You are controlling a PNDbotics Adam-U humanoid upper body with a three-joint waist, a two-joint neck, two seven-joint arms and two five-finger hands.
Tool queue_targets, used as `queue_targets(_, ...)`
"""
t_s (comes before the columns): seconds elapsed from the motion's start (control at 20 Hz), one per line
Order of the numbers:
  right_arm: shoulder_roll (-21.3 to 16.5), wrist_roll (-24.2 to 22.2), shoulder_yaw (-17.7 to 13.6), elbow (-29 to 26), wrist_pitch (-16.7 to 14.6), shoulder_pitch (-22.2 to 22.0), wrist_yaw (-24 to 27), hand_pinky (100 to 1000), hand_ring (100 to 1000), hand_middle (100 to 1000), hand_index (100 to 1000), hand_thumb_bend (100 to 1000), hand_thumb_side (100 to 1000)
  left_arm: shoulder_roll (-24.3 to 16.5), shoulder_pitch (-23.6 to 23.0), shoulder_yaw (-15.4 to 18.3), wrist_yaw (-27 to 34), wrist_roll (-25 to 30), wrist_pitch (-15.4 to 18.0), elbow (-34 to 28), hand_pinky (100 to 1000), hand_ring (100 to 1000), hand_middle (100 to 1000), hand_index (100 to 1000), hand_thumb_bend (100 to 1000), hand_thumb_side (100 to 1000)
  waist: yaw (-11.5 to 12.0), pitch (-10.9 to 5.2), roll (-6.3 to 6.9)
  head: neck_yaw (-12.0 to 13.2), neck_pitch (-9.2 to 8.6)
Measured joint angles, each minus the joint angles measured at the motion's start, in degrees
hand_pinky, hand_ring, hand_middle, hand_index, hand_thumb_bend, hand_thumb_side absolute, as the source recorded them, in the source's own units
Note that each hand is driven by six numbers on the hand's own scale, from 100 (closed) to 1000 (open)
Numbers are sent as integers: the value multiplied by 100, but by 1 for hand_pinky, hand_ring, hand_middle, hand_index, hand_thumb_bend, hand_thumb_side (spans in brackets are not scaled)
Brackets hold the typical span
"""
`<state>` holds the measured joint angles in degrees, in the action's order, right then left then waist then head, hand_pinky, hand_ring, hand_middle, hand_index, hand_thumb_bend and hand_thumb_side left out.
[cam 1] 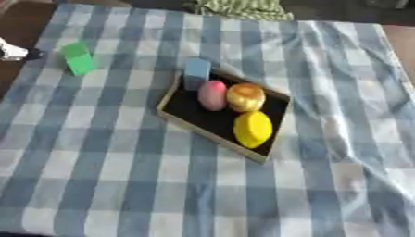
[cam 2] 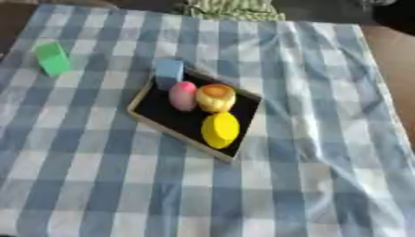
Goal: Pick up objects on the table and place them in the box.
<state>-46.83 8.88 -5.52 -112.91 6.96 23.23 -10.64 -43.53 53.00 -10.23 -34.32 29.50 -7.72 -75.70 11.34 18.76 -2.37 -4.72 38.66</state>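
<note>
The left hand's state cannot be told; the green block (cam 1: pixel 79 58) remains outside the box (cam 1: pixel 181 121), so it needs a grasp from its left side.

Blue-white checked cloth (cam 1: pixel 97 152), green block (cam 1: pixel 79 58) — yellow lemon (cam 1: pixel 253 129)

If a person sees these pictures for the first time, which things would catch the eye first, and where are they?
Probably the shallow black-lined box at the middle of the blue checked tablecloth, holding a yellow lemon-shaped object, an orange round object and a pink egg-shaped object. A light blue block stands at its far corner, and a green block lies apart at far left.
</note>
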Motion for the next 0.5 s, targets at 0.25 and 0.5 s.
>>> queue_targets(0.25,0,34,-17,0,15,46,0,801,814,644,744,100,223,88,221,96,21,58,65,512,938,866,827,916,691,388,-73,132,0,2,-159)
queue_targets(0.5,0,78,-52,0,11,51,0,801,813,643,743,100,220,153,396,175,-2,100,144,858,939,869,828,924,694,315,-130,236,0,16,-243)
